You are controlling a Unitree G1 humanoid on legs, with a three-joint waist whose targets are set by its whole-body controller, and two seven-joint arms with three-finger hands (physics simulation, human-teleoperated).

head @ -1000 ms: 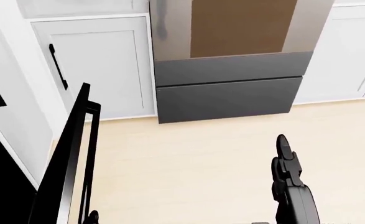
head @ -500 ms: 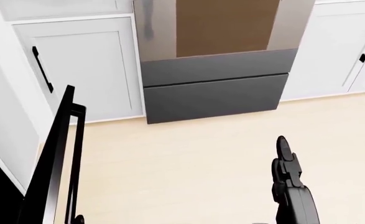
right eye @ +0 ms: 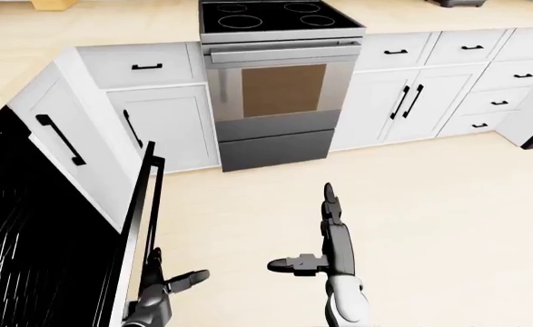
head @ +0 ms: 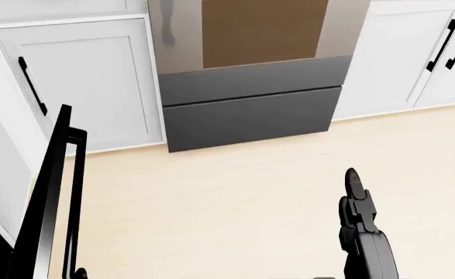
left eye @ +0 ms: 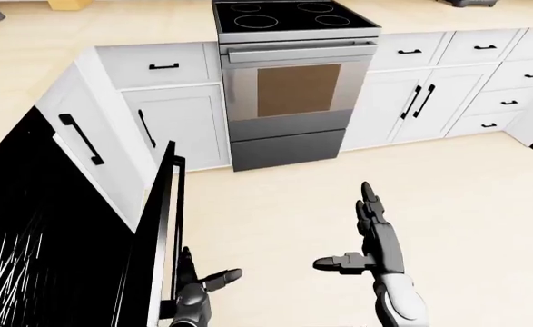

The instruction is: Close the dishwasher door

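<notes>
Dishwasher door (left eye: 161, 238) sits at the lower left of the left-eye view, swung partway open and seen nearly edge-on, its top edge reaching up toward the white corner cabinet (left eye: 180, 119); the dark dishwasher interior (left eye: 39, 238) fills the frame's left edge. Left hand (left eye: 193, 296) is at the bottom of that view, just right of the door's outer face next to the door handle bar (left eye: 179, 225); fingers spread, thumb sticking out right, gripping nothing; can't tell whether it touches the door. Right hand (left eye: 370, 238) is lower centre-right over bare floor (left eye: 466, 204), fingers straight and pointing up-frame, thumb out to the left, empty and well apart from the door. Stove (left eye: 293, 88) with black cooktop and brown oven window is top centre, dark drawer panel below it. White drawers and cabinets with black handles (left eye: 447, 75) run to the upper right. In the head view only the right hand's fingers (head: 356, 200) show at lower right, with the door edge (head: 45, 197) at lower left.
</notes>
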